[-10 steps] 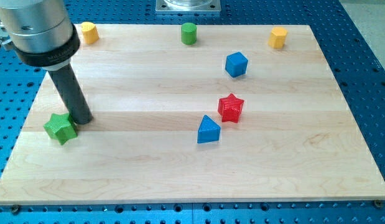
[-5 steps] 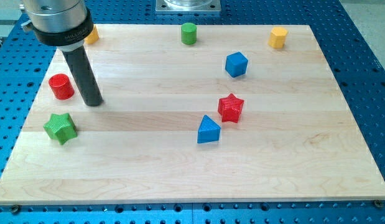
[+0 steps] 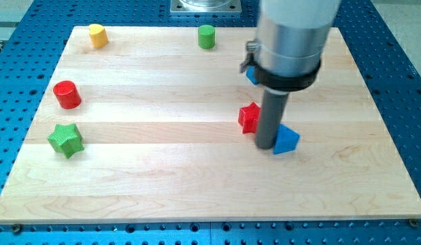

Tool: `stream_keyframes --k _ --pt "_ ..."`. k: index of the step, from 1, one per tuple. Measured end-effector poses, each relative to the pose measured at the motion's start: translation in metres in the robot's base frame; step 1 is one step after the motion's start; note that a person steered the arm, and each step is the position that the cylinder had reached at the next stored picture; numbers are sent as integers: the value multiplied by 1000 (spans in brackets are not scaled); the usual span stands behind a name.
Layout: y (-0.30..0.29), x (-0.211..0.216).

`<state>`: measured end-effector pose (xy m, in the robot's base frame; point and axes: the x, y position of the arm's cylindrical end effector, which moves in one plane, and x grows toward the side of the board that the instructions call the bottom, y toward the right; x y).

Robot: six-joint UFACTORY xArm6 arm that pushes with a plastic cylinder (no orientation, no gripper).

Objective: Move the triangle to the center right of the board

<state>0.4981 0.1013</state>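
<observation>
Blue triangle [image 3: 287, 139] lies right of the board's [image 3: 162, 184] middle, touching my tip [image 3: 265, 145] on the tip's right side. No claw here: the arm ends in a plain dark rod. Just left of the triangle, past the rod, sits the red star [image 3: 249, 117]. Well left of the triangle are the green star [image 3: 65, 139] and red cylinder [image 3: 66, 94]. Above the triangle, a blue block [image 3: 251, 75] peeks from behind the arm.

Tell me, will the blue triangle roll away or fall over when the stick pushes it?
Probably neither. The blue triangle looks to lie flat on the wooden board, so it should slide rather than roll. It looks low and wide, so tipping seems unlikely. With my tip at its left side, an off-centre push might spin it.
</observation>
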Motion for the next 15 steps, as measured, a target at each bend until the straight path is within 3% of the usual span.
stream_keyframes --k 4,6,8,10,15 --pt "70 41" --pt "131 38" --pt "132 -32" --pt "68 -35" --pt "94 -64"
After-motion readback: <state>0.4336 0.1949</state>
